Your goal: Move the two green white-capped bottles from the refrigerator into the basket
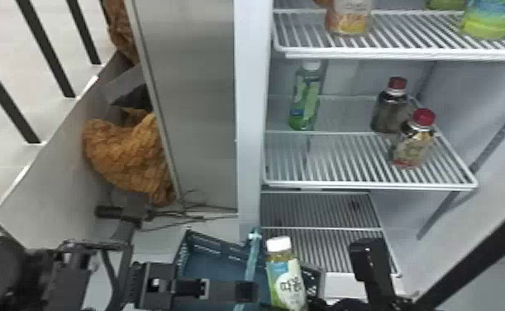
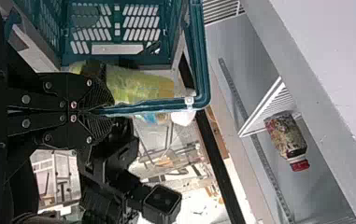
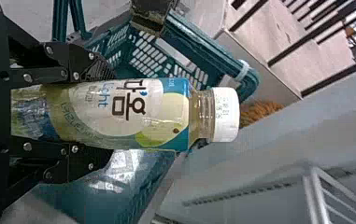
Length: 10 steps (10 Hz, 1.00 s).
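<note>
The refrigerator [image 1: 250,103] stands to the right of the work in the head view, and on its middle shelf [image 1: 371,185] a green bottle with a pale cap [image 1: 305,99] is upright, probably the second one due. The basket [image 1: 216,260] lies low, beside the refrigerator's opening. The left fingers [image 2: 101,93] are clenched on its teal bar [image 2: 157,106]; whether that is rim or handle cannot be told

The right fingers [image 3: 83,60] grasp the other task bottle [image 3: 166,116] by its sides, so the right arm is the one to place it. Its long axis runs with the fingers, and the white cap [image 3: 225,114] points away from the wrist, beyond the fingertips

The relation that matters is sideways: in the head view the held bottle is just right of the teal bar, with the basket's visible inside on both sides of the bar. The coming move would seem to be the release, the right fingers parting with the bottle over the basket. Let go too soon, the bottle's lower end could catch the bar, or the cap could knock the left fingers
</note>
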### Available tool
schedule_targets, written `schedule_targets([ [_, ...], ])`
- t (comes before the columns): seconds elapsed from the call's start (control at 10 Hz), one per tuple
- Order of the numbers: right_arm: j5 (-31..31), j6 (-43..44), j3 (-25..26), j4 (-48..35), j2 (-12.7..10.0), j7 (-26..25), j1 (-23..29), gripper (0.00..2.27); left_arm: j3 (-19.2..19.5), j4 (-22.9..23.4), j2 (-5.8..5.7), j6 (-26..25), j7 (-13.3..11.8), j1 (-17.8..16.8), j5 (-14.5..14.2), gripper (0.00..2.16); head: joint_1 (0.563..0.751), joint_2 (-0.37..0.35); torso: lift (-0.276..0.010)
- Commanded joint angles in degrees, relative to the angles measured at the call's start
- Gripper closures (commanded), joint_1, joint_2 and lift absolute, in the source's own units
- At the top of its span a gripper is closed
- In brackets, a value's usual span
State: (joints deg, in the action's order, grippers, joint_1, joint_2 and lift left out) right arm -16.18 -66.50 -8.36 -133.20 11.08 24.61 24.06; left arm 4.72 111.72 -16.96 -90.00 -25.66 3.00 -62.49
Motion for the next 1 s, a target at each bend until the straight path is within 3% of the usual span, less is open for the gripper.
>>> schedule_targets([
  [0.0, 0.4, -1.0, -1.1, 1.8, 0.3, 0.4, -1.7, 1.00, 0.0, 0.0, 0.00, 0.0, 0.0, -0.1, 0.1, 1.17, 0.695, 0.009, -0.263],
  [0.2, 0.5, -1.0, -1.1, 1.5, 0.3, 0.5, -1.6, 0.28, 0.0, 0.0, 0.00, 0.0, 0.0, -0.1, 0.1, 1.17, 0.695, 0.019, -0.263],
  [0.3, 1.2, -1.0, -0.9, 0.8, 0.3, 0.5, -1.1, 0.09, 0.0, 0.0, 0.00, 0.0, 0.0, -0.1, 0.1, 1.17, 0.695, 0.019, -0.263],
  [0.6, 5.8, 0.8, 1.9, -3.0, -0.5, 0.1, 1.1, 0.14, -0.2, 0.0, -0.09, 0.0, 0.0, -0.2, 0.1, 1.17, 0.695, -0.004, -0.263],
  [0.9, 13.0, 7.3, 7.2, -9.9, -2.2, -2.7, 4.8, 0.14, 0.1, 0.0, -0.09, 0.0, 0.0, -0.1, 0.1, 1.17, 0.695, -0.084, -0.263],
])
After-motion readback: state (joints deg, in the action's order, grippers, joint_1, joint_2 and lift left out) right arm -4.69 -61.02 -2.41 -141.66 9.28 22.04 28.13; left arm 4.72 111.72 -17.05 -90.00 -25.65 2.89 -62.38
